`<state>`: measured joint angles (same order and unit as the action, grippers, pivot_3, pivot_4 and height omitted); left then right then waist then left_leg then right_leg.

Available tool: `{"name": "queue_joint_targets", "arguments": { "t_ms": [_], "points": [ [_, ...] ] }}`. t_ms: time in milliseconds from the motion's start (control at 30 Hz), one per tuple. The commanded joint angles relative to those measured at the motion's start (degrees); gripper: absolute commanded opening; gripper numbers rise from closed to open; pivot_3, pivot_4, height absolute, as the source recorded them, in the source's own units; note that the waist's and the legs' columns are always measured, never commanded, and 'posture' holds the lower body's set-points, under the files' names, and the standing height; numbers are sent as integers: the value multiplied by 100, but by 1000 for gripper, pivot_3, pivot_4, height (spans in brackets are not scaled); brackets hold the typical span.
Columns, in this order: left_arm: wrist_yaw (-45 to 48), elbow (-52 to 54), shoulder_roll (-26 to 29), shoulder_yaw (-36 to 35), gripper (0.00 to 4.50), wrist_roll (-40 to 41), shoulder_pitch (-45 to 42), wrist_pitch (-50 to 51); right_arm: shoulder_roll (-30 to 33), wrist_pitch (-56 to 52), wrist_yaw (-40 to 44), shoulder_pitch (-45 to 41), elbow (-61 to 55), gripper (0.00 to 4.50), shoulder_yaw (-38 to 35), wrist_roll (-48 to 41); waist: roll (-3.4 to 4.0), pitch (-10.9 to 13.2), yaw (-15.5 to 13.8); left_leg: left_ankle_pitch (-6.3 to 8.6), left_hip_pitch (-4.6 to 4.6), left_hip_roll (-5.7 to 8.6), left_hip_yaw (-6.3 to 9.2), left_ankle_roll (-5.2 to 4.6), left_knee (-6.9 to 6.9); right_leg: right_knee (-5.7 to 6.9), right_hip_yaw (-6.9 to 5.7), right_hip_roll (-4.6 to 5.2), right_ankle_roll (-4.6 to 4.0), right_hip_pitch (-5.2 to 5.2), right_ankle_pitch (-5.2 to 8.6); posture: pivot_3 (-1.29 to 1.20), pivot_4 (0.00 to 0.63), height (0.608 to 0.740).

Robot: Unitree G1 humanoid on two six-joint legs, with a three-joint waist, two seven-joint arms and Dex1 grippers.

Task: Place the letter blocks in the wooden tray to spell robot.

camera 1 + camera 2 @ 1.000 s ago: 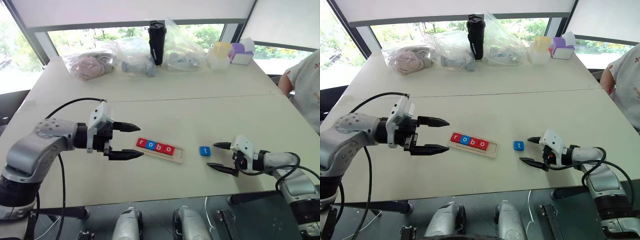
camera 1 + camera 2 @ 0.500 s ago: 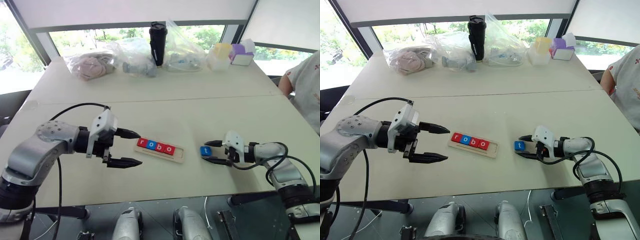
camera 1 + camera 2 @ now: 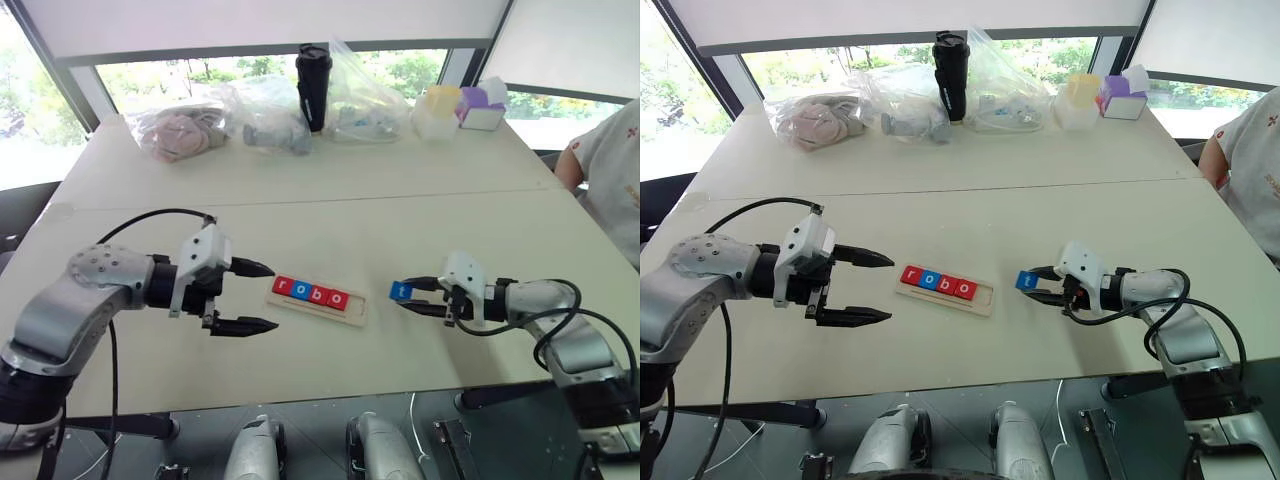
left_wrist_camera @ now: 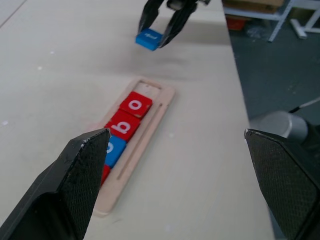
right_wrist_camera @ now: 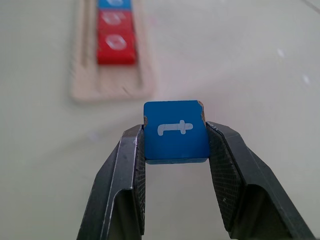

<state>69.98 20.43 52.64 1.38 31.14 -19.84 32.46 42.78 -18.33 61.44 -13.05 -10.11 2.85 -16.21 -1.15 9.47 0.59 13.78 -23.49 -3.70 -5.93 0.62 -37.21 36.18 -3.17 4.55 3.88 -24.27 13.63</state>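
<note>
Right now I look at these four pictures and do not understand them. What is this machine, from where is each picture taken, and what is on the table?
This is a humanoid robot with two arms, each ending in a two-fingered gripper. Two pictures come from cameras in its head, looking down over the table. The other two come from cameras on its wrists, looking along the fingers.

On the table lies a wooden tray holding four letter blocks that read r, o, b, o. The right gripper is shut on the blue t block, lifted off the table near the tray's free end. The left gripper stands open beside the tray's other end. Bags, a dark bottle and boxes sit at the far side.
</note>
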Motion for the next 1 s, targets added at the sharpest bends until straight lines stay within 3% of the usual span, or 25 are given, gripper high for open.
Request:
{"name": "queue_joint_targets", "arguments": {
  "t_ms": [33, 433, 1000],
  "points": [
    [69, -13, -20, 87, 4500, -136, -117, -213, -108, -601, -314, -22, -716, 1185, 123, -151, 0, 0, -1, 0, -1, 0, -1, 0, 0, -2, 0, 1, -1, -1, 1, 0, 150, 740],
    [-12, 45, -135, 161, 4500, -182, -115, -208, -377, -776, -711, -330, -481, 1185, 933, 416, -1, 0, 0, 0, -10, 2, -3, 0, -2, -5, 0, 4, -3, -8, 0, 0, 150, 740],
    [-285, 245, -137, 73, 4500, -104, 61, -60, -674, -496, -647, -659, 175, 1185, 1134, 643, -1, 0, 3, 0, -11, 2, -5, 0, -2, -5, 0, 3, -2, -9, 0, 0, 150, 740]
  ]
}}
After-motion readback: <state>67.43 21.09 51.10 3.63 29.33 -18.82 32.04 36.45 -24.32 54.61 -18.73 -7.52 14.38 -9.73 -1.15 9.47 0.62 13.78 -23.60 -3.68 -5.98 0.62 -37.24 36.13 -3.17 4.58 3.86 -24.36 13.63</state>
